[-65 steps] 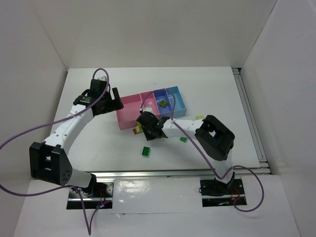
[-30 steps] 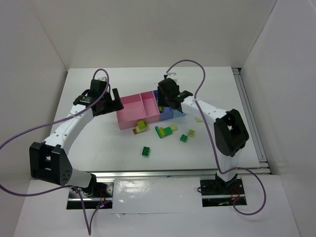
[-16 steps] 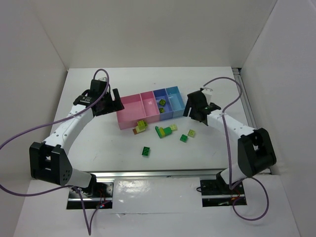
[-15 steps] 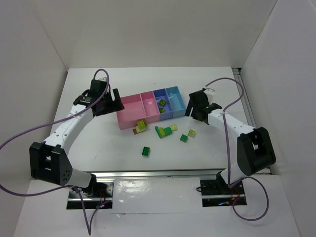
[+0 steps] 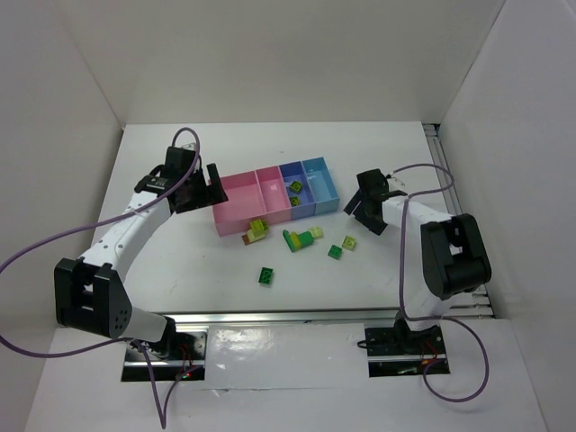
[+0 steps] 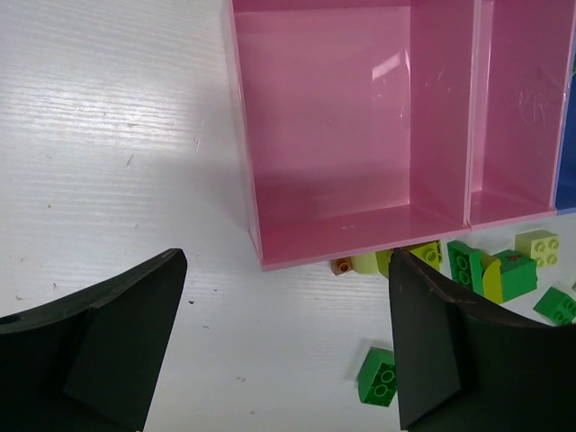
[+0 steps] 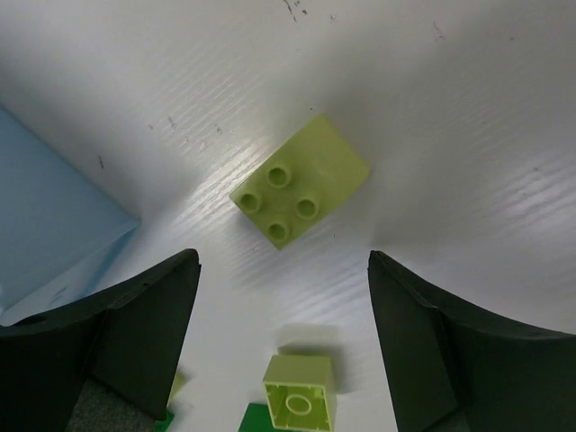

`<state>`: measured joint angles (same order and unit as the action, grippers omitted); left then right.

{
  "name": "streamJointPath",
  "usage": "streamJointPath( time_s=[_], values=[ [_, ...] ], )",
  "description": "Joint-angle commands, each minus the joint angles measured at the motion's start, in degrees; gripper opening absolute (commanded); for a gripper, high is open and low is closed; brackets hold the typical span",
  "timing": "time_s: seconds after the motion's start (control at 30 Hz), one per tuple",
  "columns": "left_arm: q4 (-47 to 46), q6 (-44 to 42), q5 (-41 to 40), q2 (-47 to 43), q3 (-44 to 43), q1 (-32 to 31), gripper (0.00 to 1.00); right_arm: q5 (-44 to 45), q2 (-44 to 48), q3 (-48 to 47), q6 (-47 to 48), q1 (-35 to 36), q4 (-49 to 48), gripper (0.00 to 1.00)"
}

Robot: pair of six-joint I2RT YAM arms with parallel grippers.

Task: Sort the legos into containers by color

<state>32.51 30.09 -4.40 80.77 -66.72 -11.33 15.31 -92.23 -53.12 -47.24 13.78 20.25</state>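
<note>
The right jaws stood wide over a pale lime brick on the surface, at 3 o'clock of the tray. The left jaws, also wide, hovered at its 9 o'clock, with other bricks at 6 o'clock.

We have the tray in the middle of the table, four compartments side by side. Two bricks lie in the third compartment from the left. In front of the tray: a clump of bricks touching its front wall, a second clump to the right, two single bricks further right, and a lone brick nearest the arm bases. We see the left gripper left of the tray and the right gripper right of it, over another brick.
</note>
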Motion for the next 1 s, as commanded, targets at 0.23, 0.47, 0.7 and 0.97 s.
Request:
streamJointPath(
  time_s=[0.23, 0.47, 0.7, 0.97],
  values=[
    [-2.27, -1.61, 2.12, -1.23, 0.71, 0.35, 0.94, 2.08, -8.49, -5.68, -1.37, -0.95, -4.61, 0.82],
    [-2.28, -1.61, 3.35, -1.76, 0.19, 0.35, 0.94, 4.99, -13.94, -10.42, -1.36, -1.56, -3.38, 0.77],
    [-1.22, -1.08, 2.29, -1.85, 0.19, 0.35, 0.94, 7.89, -14.47, -11.99, -0.75, -0.33, -0.92, 0.46],
    [-1.22, -1.08, 1.77, -1.85, -0.34, 0.35, 0.94, 10.79, -2.45, -12.0, 3.99, 3.09, 0.49, 0.31]
  ],
)
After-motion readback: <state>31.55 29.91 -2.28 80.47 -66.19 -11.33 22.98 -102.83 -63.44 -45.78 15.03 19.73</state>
